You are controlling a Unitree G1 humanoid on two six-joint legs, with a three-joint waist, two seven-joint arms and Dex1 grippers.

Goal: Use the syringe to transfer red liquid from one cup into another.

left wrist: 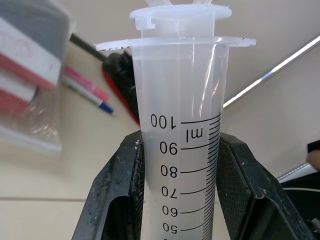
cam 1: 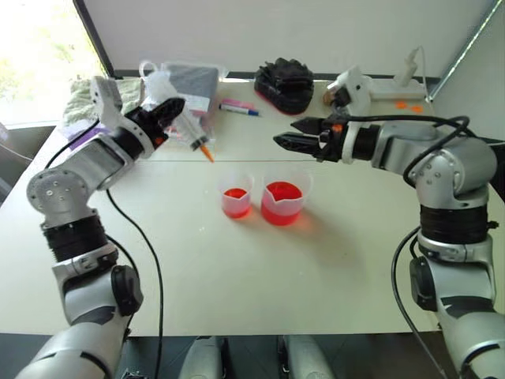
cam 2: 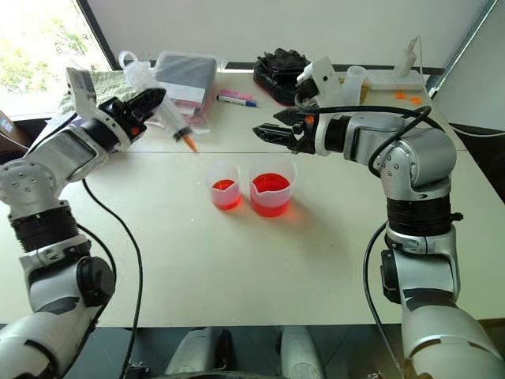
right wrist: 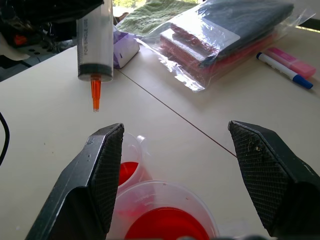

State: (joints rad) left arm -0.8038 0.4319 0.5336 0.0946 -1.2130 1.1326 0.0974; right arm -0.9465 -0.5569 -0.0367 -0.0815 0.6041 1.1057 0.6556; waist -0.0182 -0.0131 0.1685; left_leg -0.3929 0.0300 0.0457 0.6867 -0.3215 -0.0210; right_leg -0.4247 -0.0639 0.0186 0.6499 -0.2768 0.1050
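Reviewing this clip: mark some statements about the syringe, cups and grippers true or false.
1. The left gripper is shut on the syringe. True.
2. The syringe's orange tip is dipped in the wider cup. False: it hangs in the air, apart from both cups.
3. The right gripper holds the smaller cup. False: it is open and empty above the table.
4. Both cups hold red liquid. True.

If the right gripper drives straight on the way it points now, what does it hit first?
Probably the large clear plastic syringe with the orange tip, hanging in the left gripper. The right gripper, jaws open, points across at it above the two cups. Depth is unclear; it might pass below the tip.
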